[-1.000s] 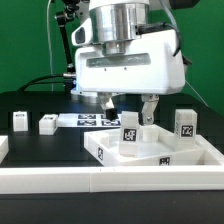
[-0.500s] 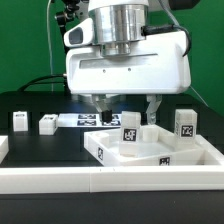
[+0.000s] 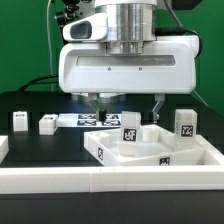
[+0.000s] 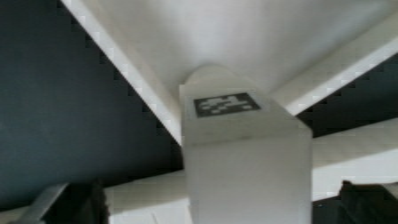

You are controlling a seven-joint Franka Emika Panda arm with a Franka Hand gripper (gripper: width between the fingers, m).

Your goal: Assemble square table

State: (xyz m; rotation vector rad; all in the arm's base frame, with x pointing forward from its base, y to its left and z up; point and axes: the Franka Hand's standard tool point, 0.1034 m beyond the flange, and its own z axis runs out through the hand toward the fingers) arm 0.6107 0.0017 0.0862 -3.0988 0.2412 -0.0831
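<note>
Gripper (image 3: 127, 108): hangs low over a corner of the square top, its fingers (image 4: 68, 200) spread wide and released, grasping nothing.
Square top (image 3: 160, 152): lies recessed face up on the black table (image 3: 40, 145), just behind the white rail (image 3: 90, 182).
Leg peg (image 3: 130, 131): stands upright at a corner of the top, between the two fingers (its tag also shows in the wrist view).
Right leg (image 3: 185, 123): upright on the top, at the exterior view's right.
Left legs (image 3: 47, 124): two, well apart from the top, near the marker board (image 3: 85, 120).

On black table (image 3: 35, 103): square top (image 3: 105, 152), leg pegs (image 3: 47, 124), marker board (image 3: 82, 120), white rail (image 3: 60, 186)
</note>
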